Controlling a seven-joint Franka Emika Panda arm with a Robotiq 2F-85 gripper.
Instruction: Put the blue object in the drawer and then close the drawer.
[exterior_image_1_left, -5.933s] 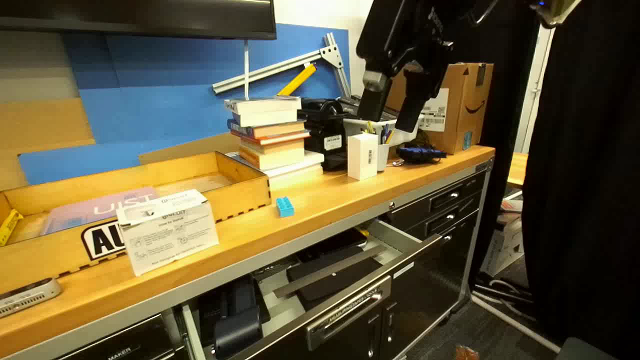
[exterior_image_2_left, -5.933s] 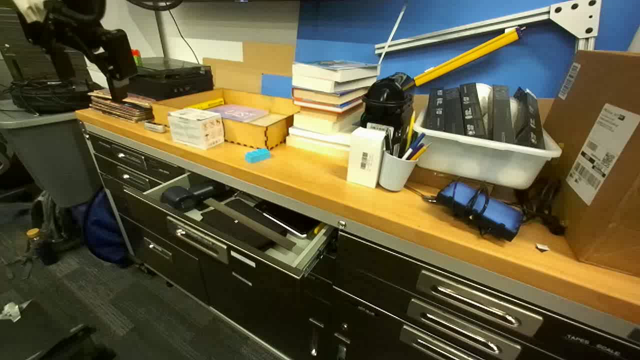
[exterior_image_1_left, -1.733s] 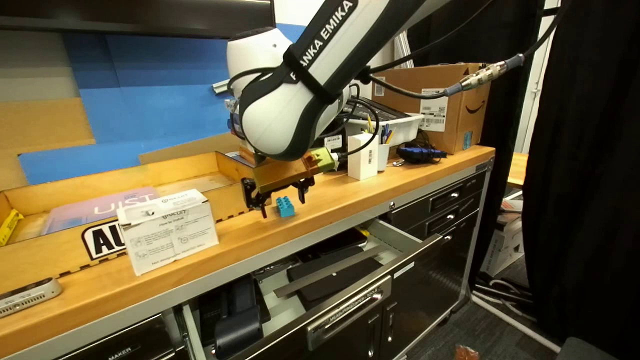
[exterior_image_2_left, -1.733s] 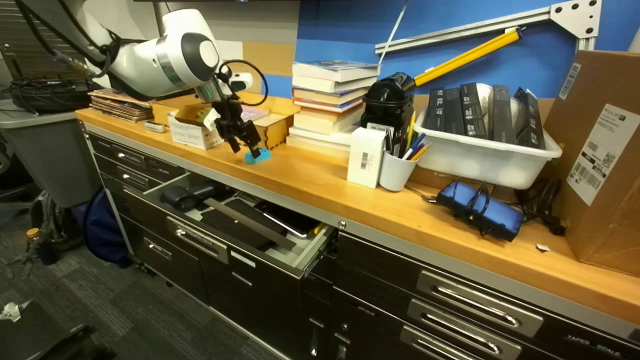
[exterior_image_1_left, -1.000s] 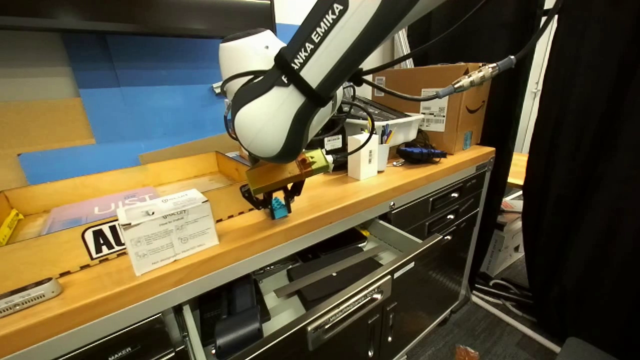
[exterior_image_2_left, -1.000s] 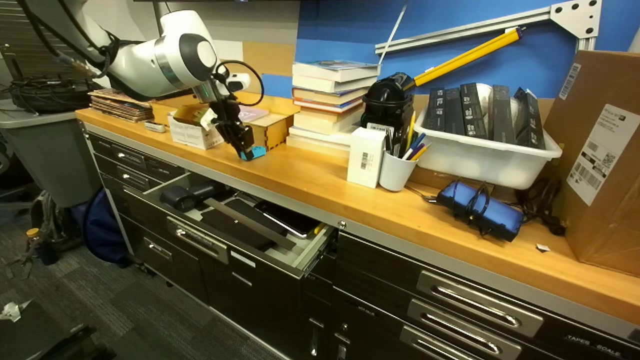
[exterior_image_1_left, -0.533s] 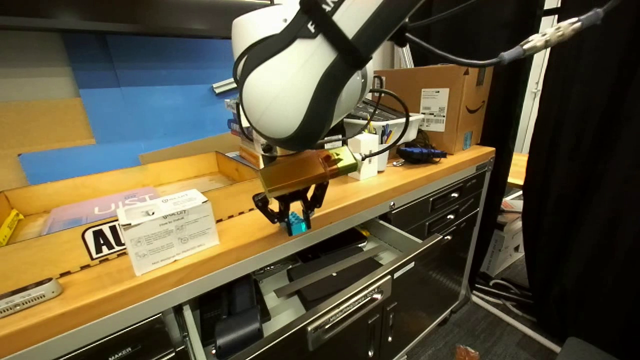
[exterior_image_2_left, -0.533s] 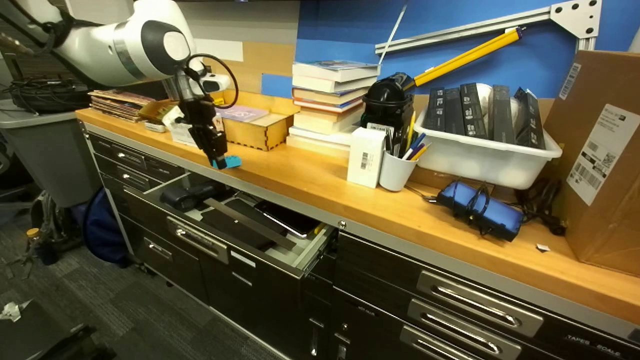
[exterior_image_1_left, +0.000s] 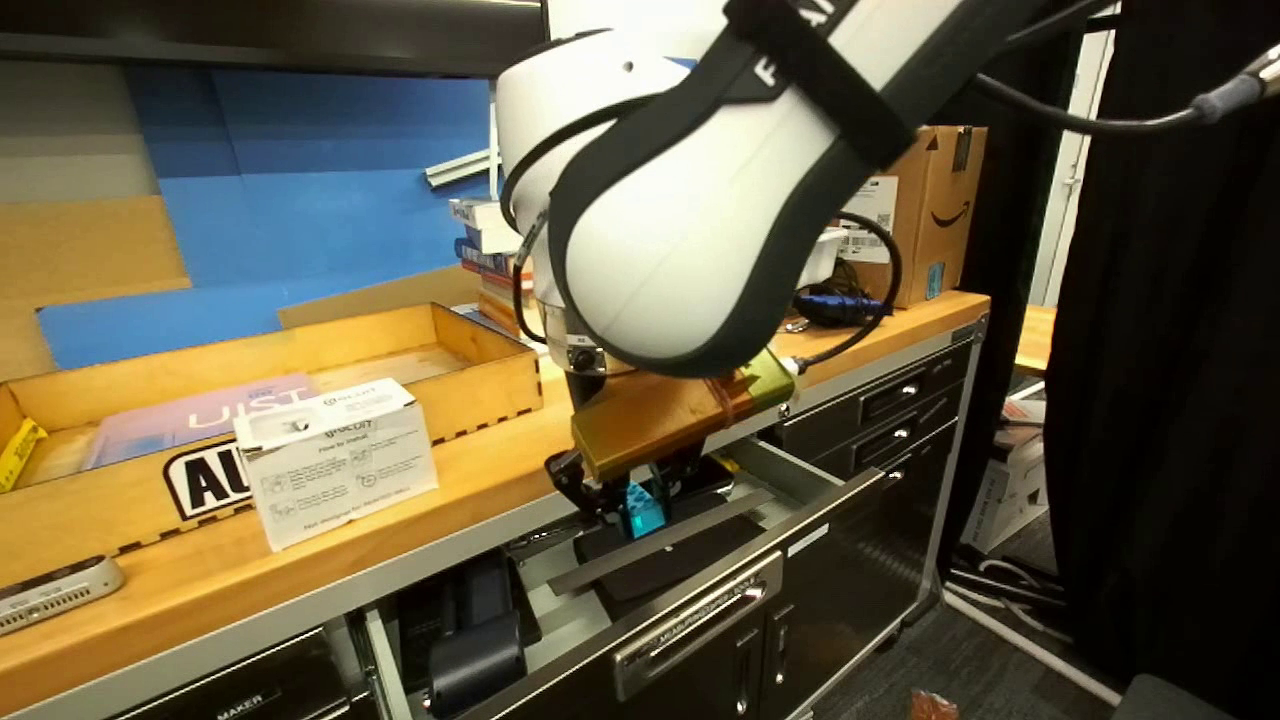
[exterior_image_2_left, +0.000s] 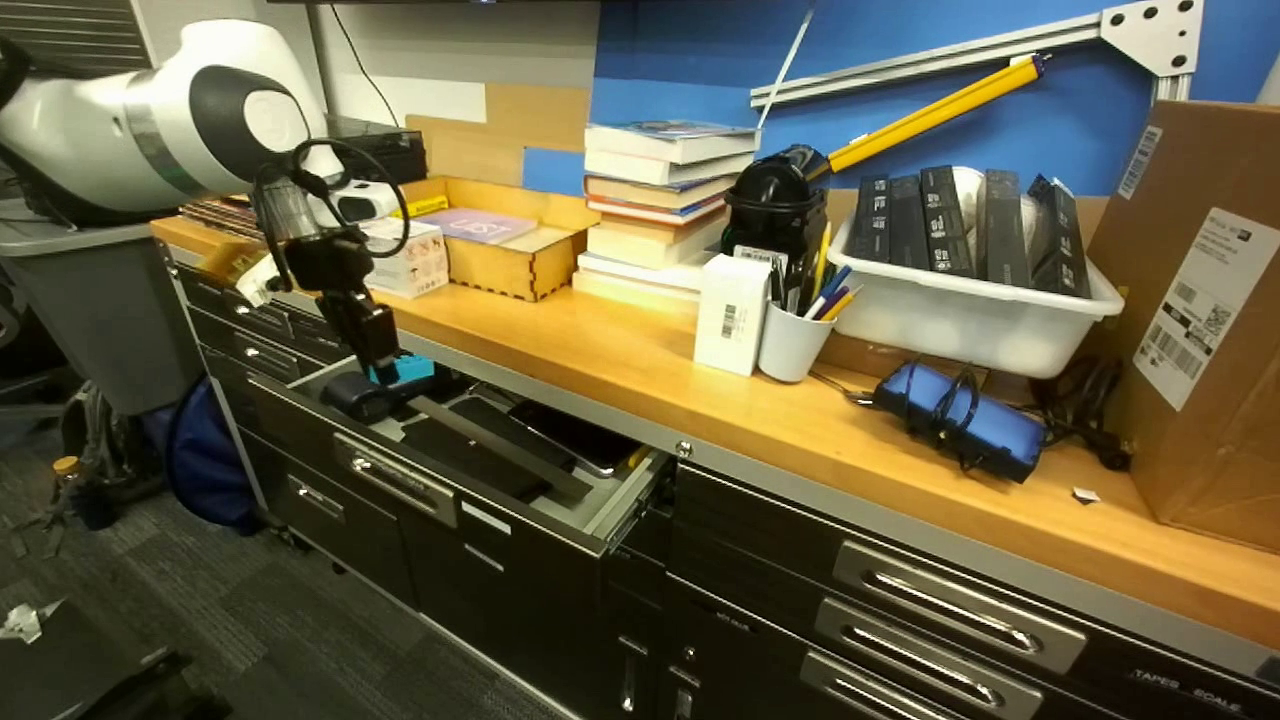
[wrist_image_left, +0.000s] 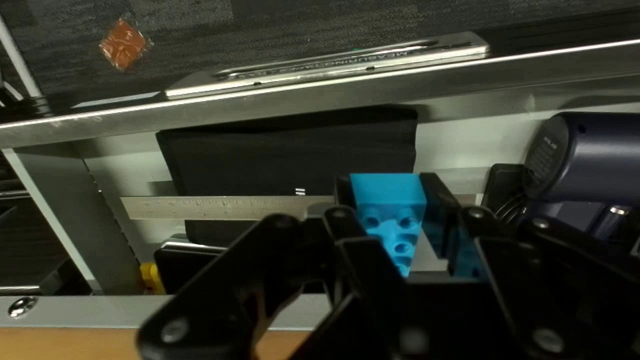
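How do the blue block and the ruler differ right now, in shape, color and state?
The blue block is short and chunky with round studs; the ruler is long, thin and flat. The blue block is bright cyan, the ruler a dull silver-grey. The blue block is clamped in the pincer, while the ruler lies inside the open drawer. Both are straight-edged.

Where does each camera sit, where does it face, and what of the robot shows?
An exterior view: in front of the bench, near the tray, looking over the drawer toward the brown box; arm and gripper show.
An exterior view: in front of the bench, near the tub, looking toward the tray; arm and gripper show.
Wrist view: on the arm, facing down into the drawer; gripper shows, holding the block.
Both exterior views share tray, drawer, brown box.
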